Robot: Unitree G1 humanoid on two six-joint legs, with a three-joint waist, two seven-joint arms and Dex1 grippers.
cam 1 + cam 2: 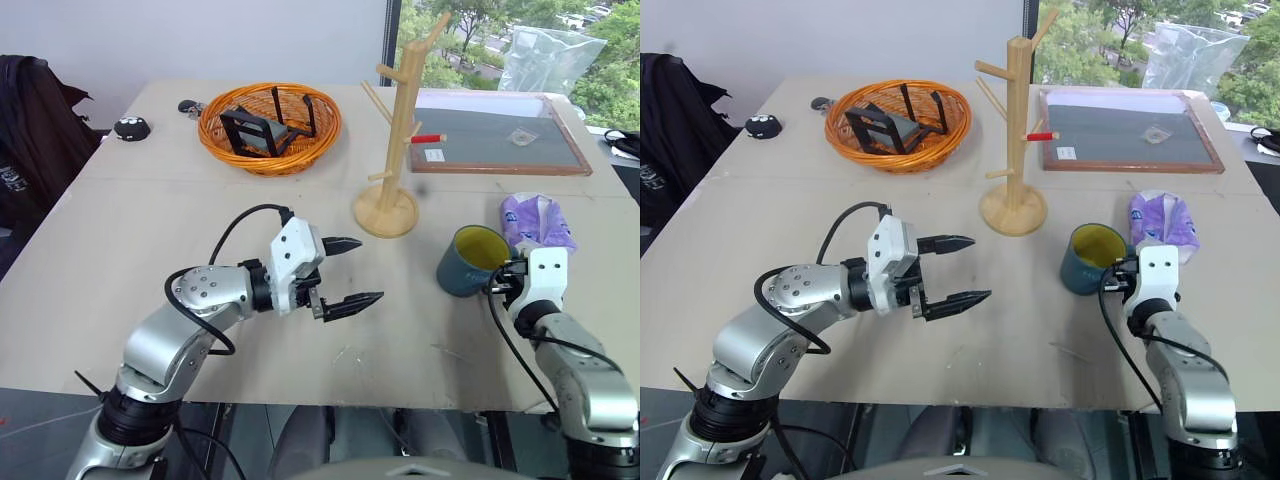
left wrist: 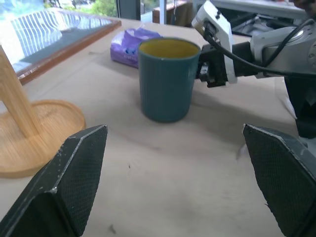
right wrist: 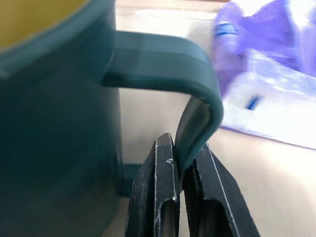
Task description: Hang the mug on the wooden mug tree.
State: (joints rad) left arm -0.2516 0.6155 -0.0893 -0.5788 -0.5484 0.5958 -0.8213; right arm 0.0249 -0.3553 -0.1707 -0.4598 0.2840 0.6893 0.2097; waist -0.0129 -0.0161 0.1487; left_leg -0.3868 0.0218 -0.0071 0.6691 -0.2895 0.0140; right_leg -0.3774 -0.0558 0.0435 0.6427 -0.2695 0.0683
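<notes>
Mug (image 1: 470, 262) sits upright on table (image 1: 160, 210), R of the tree (image 1: 398, 140), just in front of a purple pack (image 1: 540, 220). My R gripper (image 3: 181, 197) is pinched tight on its handle (image 3: 197, 123). L gripper (image 1: 345, 272) hovers mid-table w/ fingers wide, pointing at mug, holding nothing. Basket (image 1: 270, 125) well back, L of tree.

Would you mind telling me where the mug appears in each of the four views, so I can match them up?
Left eye view: the mug stands on the table, lower right of the wooden mug tree.
Right eye view: mug, again lower right of the tree.
Left wrist view: upper centre, upright.
Right wrist view: its body and handle, the right gripper shut on the handle.
Shared landmark: the purple packet beside the mug.
</notes>
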